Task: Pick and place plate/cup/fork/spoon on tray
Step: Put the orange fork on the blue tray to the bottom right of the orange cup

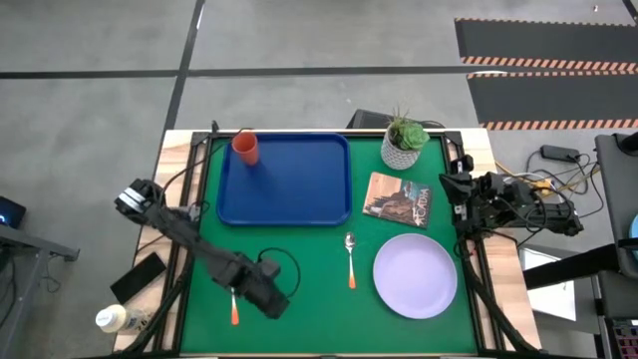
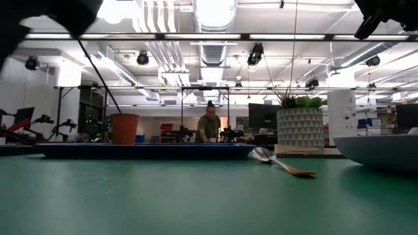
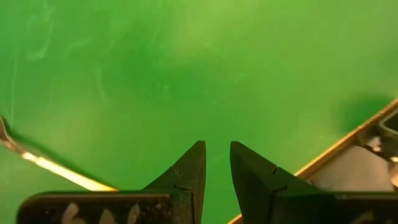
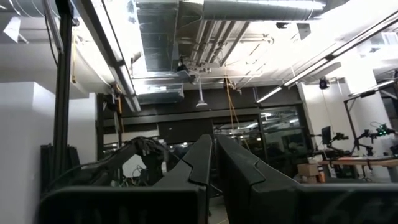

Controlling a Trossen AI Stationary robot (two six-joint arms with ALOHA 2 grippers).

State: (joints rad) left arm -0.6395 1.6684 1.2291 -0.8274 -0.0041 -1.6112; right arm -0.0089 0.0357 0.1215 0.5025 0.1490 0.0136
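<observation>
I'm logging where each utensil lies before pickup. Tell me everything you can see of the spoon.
The spoon is slim, with a shiny silver rounded bowl and an orange handle that looks like plastic. It lies flat on the green mat, bowl end toward the blue tray, handle pointing to the table's near edge. It sits between the tray and the lavender plate, touching neither. Nothing holds it. In the low view its bowl faces up.

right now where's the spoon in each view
High view: spoon lies on the green mat, below the tray and left of the plate.
Low view: right of centre, bowl towards the tray, plate at its right.
Left wrist view: not in it.
Right wrist view: not in it.
Shared landmark: the plate.
</observation>
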